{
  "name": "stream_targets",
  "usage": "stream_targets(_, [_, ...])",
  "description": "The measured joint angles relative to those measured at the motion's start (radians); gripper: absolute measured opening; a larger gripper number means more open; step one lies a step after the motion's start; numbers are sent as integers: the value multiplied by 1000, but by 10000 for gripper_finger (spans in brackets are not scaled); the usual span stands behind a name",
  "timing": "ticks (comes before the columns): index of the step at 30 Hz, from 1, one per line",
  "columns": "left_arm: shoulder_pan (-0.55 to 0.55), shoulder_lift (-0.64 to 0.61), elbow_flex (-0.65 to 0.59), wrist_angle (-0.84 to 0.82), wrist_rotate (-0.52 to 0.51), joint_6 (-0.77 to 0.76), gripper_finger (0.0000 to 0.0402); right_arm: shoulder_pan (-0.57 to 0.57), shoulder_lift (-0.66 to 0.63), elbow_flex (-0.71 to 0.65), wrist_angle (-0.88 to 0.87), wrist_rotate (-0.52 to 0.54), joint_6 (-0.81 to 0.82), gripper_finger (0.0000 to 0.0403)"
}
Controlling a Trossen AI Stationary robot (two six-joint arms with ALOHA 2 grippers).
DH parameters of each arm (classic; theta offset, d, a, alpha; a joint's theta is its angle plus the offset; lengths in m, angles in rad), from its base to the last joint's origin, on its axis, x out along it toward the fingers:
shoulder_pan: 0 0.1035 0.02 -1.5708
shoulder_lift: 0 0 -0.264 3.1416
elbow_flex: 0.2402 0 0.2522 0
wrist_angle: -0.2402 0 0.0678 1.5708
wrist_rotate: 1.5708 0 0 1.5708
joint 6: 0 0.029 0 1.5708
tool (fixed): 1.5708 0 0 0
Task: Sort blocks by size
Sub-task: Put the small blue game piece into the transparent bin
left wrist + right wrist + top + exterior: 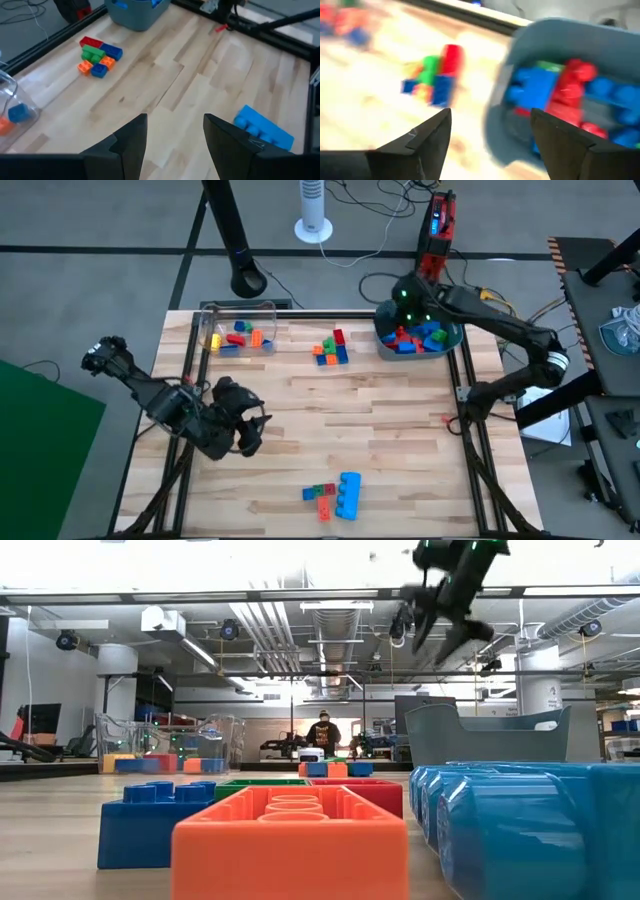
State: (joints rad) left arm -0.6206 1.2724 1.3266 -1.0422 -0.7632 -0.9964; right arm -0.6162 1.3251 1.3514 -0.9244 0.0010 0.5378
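Observation:
Blocks lie in several places. A small mixed cluster (pixel 331 348) sits near the table's far edge. A chunky blue block (pixel 349 493) lies with small red, green and orange ones (pixel 320 495) near the front edge. Some blocks are in the clear box (pixel 238 330) and more in the teal tub (pixel 418 335). My left gripper (pixel 255 432) hovers open and empty over the table's left middle. My right gripper (pixel 398 308) hangs open and empty above the tub's left rim (pixel 520 125), high over the table (pixel 440 635).
A dark metal frame (pixel 466 395) runs along the table's edges. Bare wood lies between the far cluster and the near blocks. Beyond the far edge stand a black post (pixel 240 260) and a white fan (pixel 313 210). A person shows far off in the room (pixel 322 732).

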Motion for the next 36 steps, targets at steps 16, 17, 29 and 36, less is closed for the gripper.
stream_targets(16, [558,36,-11,323,434,671,181,244,-56,-5,1,169,21,219])
stream_targets(17, [597,45,-15,338,464,685,181,244,-54,-9,1,169,15,219])
stream_targets(29, [842,291,-21,486,720,827,181,245,-54,-34,35,185,-92,219])
stream_targets(36, [889,486,5,554,724,922,181,243,-54,-36,52,187,-200,219])
